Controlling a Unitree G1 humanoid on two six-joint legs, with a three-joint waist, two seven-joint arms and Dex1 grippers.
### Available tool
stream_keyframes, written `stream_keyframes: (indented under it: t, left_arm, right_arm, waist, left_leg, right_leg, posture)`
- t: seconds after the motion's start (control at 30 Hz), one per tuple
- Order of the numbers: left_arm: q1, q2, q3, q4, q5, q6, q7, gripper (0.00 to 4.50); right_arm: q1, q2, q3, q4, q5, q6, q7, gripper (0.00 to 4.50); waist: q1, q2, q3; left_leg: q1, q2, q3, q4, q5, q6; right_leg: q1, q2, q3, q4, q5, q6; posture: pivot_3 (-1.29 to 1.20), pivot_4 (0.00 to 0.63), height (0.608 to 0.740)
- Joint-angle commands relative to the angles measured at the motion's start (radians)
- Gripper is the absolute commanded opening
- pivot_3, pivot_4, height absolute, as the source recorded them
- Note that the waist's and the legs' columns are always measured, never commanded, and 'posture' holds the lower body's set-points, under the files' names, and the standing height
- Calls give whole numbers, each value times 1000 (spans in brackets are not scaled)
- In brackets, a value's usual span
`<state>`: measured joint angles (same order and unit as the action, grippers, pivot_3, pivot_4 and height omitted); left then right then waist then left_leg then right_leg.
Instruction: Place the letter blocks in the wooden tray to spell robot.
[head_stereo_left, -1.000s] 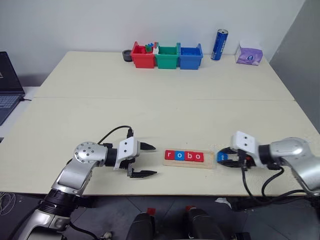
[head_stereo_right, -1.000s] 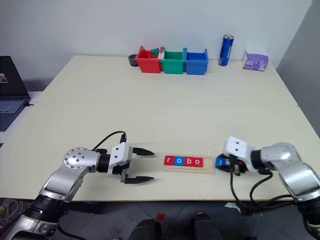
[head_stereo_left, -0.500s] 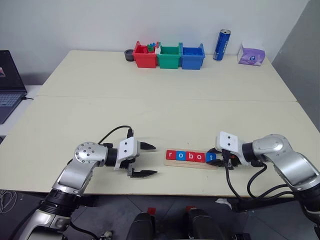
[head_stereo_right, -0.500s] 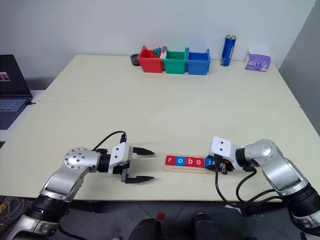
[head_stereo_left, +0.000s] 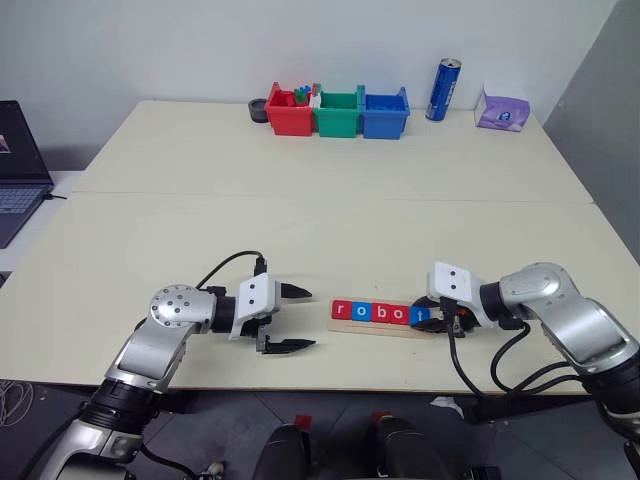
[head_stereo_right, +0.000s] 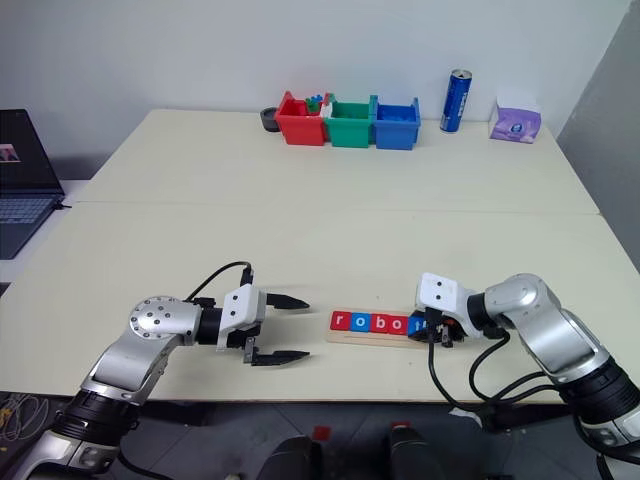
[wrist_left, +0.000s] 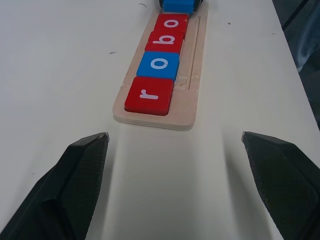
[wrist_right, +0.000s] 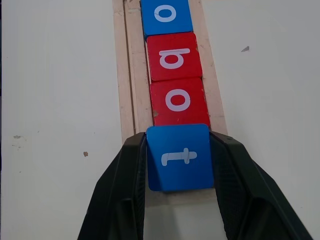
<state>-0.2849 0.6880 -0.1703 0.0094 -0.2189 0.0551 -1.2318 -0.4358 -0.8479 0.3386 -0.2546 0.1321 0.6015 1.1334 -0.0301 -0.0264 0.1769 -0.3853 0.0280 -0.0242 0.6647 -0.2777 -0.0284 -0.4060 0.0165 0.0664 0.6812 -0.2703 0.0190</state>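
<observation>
Five flat square letter blocks (wrist_right: 174, 100) are now sitting in line; a second ago the blue "t" block (wrist_right: 180, 157) was off the tray's right end. The right gripper (wrist_right: 180, 165) is clamping it at the wooden tray (head_stereo_left: 378, 326), a pale grooved strip running left-right, lower centre. The left gripper (head_stereo_left: 290, 320) is resting on the surface with fingers spread apart.

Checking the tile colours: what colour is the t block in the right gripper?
Blue, with a white letter: the small square t block, clearest in the right wrist view.
</observation>
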Motion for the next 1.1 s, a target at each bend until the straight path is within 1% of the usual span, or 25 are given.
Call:
stream_keyframes:
  t: [0.03,0.27,0.57,0.73,0.9,1.1]
  left_arm:
    - [4,-2,2,-25,-2,-7,7,4500]
    - [-1,-1,3,-45,-5,14,11,4500]
    - [-3,-3,2,-58,-6,30,16,4500]
    - [-1,-1,3,-59,-8,28,18,4500]
    - [-5,-1,2,-64,-10,36,21,4500]
    - [-9,-2,3,-76,-9,50,24,4500]
  right_arm:
    - [-31,3,5,-3,-13,-9,7,1461]
    - [-47,13,27,29,-34,-24,17,1461]
    - [-51,18,4,16,-12,-8,30,1461]
    - [-57,2,-13,1,5,10,41,1461]
    - [-55,-25,-5,18,-10,-13,52,1461]
    - [-61,-12,3,34,-16,-23,46,1461]
  waist:
    - [0,0,0]
    - [0,0,0]
    - [0,0,0]
    - [0,0,0]
    - [0,0,0]
    - [0,0,0]
  left_leg:
    - [0,0,0,0,0,0]
    - [0,0,0,0,0,0]
    - [0,0,0,0,0,0]
    - [0,0,0,0,0,0]
    - [0,0,0,0,0,0]
    - [0,0,0,0,0,0]
  right_leg:
    - [0,0,0,0,0,0]
    - [0,0,0,0,0,0]
    - [0,0,0,0,0,0]
    - [0,0,0,0,0,0]
    - [0,0,0,0,0,0]
    - [0,0,0,0,0,0]
  posture:
    - [0,150,740]
    - [0,150,740]
    - [0,150,740]
    - [0,150,740]
    - [0,150,740]
    - [0,150,740]
